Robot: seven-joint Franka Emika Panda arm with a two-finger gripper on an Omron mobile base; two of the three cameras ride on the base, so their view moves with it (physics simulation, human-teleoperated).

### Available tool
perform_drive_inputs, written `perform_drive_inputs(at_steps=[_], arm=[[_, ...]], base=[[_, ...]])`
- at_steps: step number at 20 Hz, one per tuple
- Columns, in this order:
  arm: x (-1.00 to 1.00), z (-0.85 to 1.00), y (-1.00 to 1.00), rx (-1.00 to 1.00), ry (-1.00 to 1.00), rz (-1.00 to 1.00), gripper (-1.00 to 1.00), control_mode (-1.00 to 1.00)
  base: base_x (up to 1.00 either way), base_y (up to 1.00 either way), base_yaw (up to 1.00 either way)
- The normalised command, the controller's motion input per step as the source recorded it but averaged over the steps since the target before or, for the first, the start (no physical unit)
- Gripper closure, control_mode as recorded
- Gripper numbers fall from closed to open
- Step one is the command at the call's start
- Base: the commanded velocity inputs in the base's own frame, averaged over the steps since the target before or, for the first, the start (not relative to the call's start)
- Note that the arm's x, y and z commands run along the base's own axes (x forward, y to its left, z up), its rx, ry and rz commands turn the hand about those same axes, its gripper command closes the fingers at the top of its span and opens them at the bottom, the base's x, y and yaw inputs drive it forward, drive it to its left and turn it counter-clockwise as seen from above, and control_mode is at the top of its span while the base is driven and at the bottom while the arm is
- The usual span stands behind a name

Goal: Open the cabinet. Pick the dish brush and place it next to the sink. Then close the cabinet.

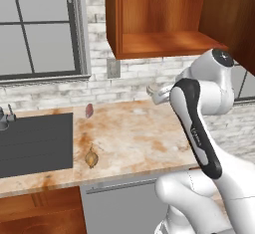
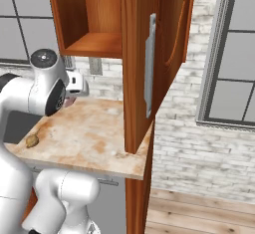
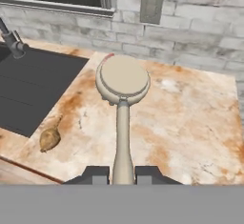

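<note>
1. I see the cabinet (image 2: 149,54) with its door swung open, shelf bare.
2. Dish brush (image 3: 123,94): cream round head, slim handle, held above the bench.
3. Sink (image 1: 32,143): dark basin, left.

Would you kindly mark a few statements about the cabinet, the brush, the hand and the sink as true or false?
1. The reddish-brown wooden wall cabinet stands open. True.
2. The hand is shut on the slim dish brush with a round cream head. True.
3. The brush lies inside the dark grey rectangular sink. False: it is held above the beige marble counter.
4. The yellowish-brown onion-like lump sits on the cabinet shelf. False: it lies on the counter beside the sink.
</note>
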Motion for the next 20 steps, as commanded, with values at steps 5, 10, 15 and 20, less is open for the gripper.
perform_drive_inputs(at_steps=[5,10,15,20], arm=[[0.10,-0.24,0.25,-0.10,0.19,0.00,1.00,-1.00],[0.26,-0.05,0.23,-0.08,0.16,0.00,1.00,-1.00],[0.35,-0.06,0.05,-0.01,0.02,0.03,1.00,-1.00],[0.17,-0.18,0.14,0.00,0.00,0.09,1.00,-1.00]], base=[[0.00,0.00,0.00],[0.00,0.00,0.00],[0.00,0.00,0.00],[0.00,0.00,0.00]])
